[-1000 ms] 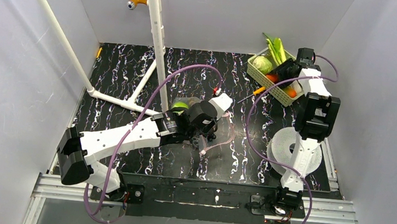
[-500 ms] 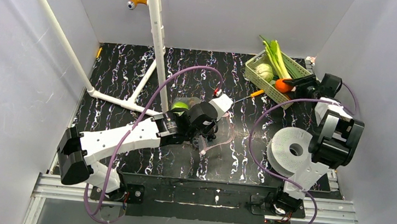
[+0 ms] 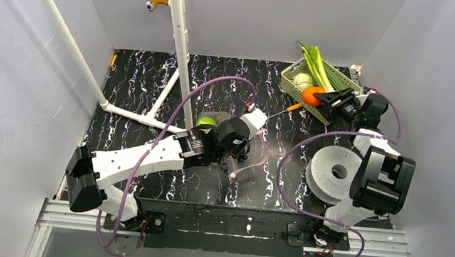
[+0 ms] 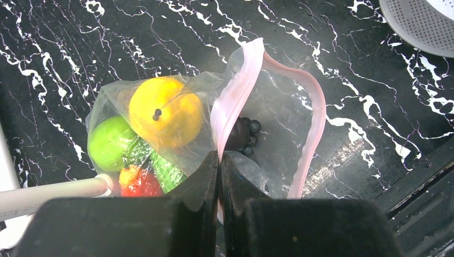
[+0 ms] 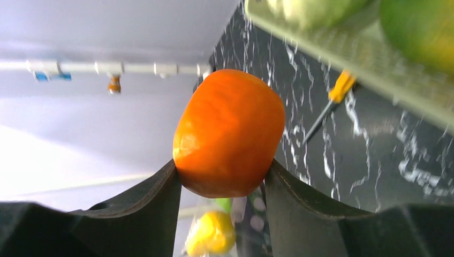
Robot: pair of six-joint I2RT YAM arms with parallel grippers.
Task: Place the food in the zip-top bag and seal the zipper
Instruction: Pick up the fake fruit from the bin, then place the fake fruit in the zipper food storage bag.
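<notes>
Right at the jaws first: the round orange toy fruit is pinched across its fattest part between the two dark pads of the right gripper. It's held in the air just in front of the pale green plastic basket, where a pale cabbage head and a long green leek are left lying. An orange-handled screwdriver is seen on the black marbled table between the basket and the bag. On the other side, the left gripper has its jaws pressed together on the near lip of the narrow pink zipper strip, so the mouth of the clear crinkly plastic zip-top bag is propped open in a loop mid-table. A yellow round piece, a light green ball, a dark green piece and something red are packed deep in the bag, and the dark purple grape bunch is parked right at the mouth. The fruit looks light, hard and glossy, so it's probably slippery, and a grip across the middle seems the safe bet. The bag looks thin, floppy and likely to skate around, so it's best grabbed by the strip, its stiffest bit.
</notes>
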